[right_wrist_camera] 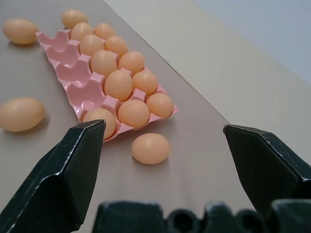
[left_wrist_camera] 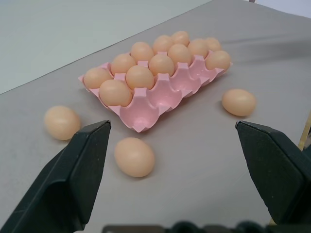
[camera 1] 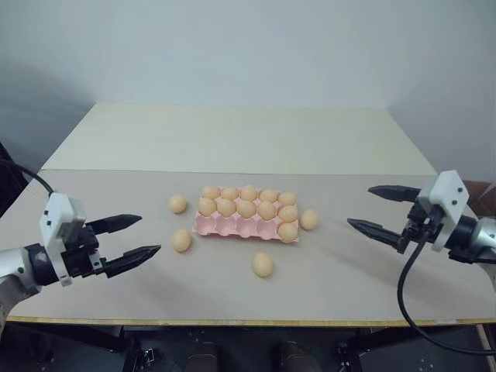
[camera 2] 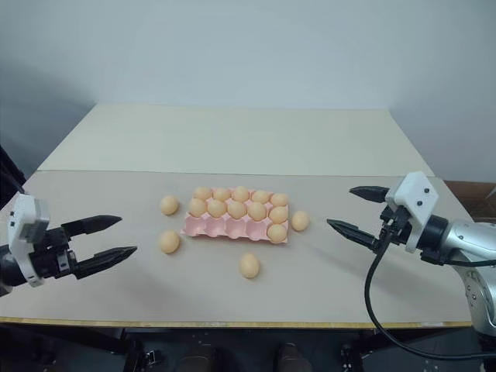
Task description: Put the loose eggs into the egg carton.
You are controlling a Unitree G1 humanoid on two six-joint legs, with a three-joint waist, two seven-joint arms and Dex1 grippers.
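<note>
While both arms hover low over the table (camera 1: 116, 294), the left claw (camera 1: 133, 238) at lower left and the right claw (camera 1: 377, 209) at right gape wide, holding nothing. Four loose eggs (camera 1: 262, 265) lie around the egg carton (camera 1: 232, 226) at centre frame: one nearest, two left, one right. Eleven eggs fill its farther cups; four near cups sit bare. No writing is legible.

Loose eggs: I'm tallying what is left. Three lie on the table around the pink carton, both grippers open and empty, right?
Not three: four loose eggs lie around the egg carton, as the left eye view shows. The left gripper and right gripper are open and empty.
</note>
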